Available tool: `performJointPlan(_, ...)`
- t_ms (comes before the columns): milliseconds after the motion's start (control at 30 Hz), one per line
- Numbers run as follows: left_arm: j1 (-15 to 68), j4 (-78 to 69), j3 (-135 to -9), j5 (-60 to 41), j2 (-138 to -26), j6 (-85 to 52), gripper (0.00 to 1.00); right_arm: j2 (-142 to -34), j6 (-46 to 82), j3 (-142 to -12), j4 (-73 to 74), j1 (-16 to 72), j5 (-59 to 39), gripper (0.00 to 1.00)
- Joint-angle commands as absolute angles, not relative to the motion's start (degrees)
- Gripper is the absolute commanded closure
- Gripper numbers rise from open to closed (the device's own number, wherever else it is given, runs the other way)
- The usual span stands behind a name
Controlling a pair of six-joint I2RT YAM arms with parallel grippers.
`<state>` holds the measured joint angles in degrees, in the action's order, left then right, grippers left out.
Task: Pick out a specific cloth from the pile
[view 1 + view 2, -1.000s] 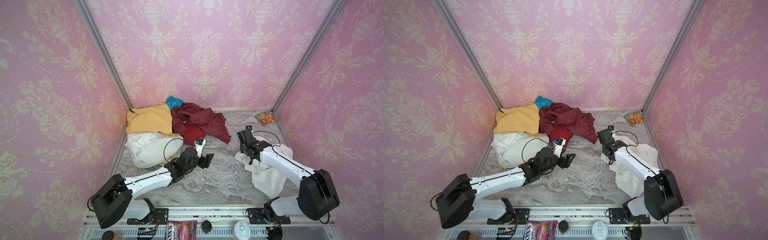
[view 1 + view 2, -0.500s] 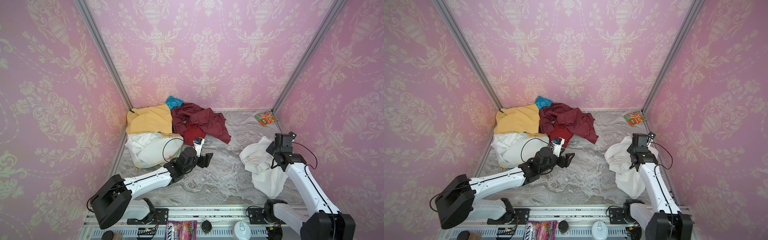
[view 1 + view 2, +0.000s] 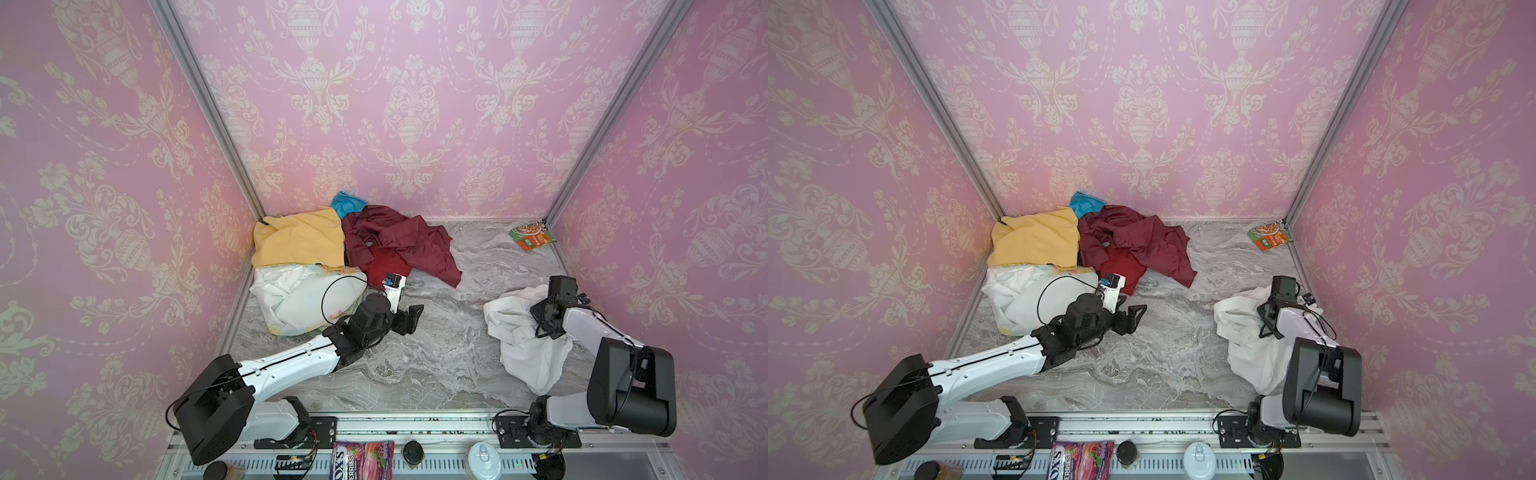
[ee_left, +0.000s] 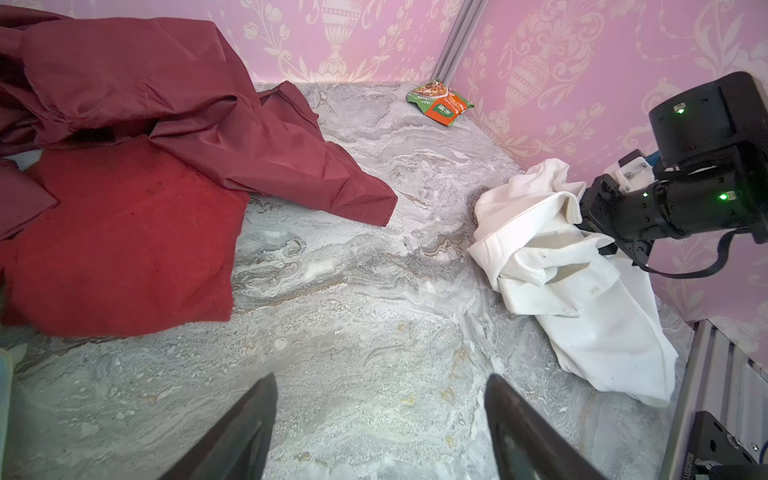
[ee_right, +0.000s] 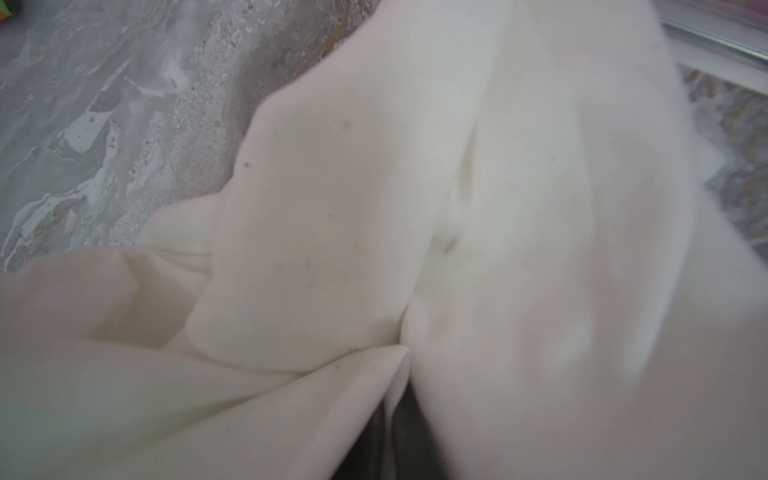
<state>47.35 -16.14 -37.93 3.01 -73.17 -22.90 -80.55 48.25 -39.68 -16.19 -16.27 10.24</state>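
cloth (image 3: 519, 353): plain white
pile (image 3: 353, 253): mustard, maroon, red, blue, pastel-flowered white
worktop (image 3: 436, 365): grey marbled
walls (image 3: 415, 83): pink, cream damask
packet (image 3: 533, 237): green, orange

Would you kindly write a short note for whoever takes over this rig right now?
Left gripper: open and empty, raised over the bare table, beside the pile.
Right gripper: pushed into the white cloth; folds hide its tips, so a grip cannot be confirmed.
Things: the white cloth lies crumpled on the right side of the table, apart from the pile in the back left corner.
Done: the cloth is out of the pile.
Left: probably just check that the right gripper has let go, then draw it clear.
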Motion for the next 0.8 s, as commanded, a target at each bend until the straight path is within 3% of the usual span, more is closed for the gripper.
performJointPlan(0, 46.8, -14.9, -39.7, 4.2, -73.4, -24.2, 0.19, -79.0, 50.3, -40.1, -15.8, -17.0, 7.4, 0.79)
performJointPlan(167, 46.8, -14.2, -40.7, 4.2, -74.0, -24.6, 0.18, -71.6, 47.4, -42.0, -19.3, -17.0, 10.2, 0.43)
performJointPlan(367, 46.9, -13.6, -41.6, 4.1, -74.1, -24.5, 0.18, -62.8, 40.5, -46.7, -25.4, -16.8, 15.4, 0.20)
performJointPlan(567, 47.0, -13.6, -41.6, 4.1, -75.0, -24.7, 0.17, -59.0, 31.9, -51.5, -27.2, -9.5, 20.9, 0.13)
performJointPlan(767, 46.9, -12.5, -43.9, 5.0, -75.8, -24.0, 0.17, -65.0, 25.9, -57.2, -23.0, 2.5, 15.9, 0.14)
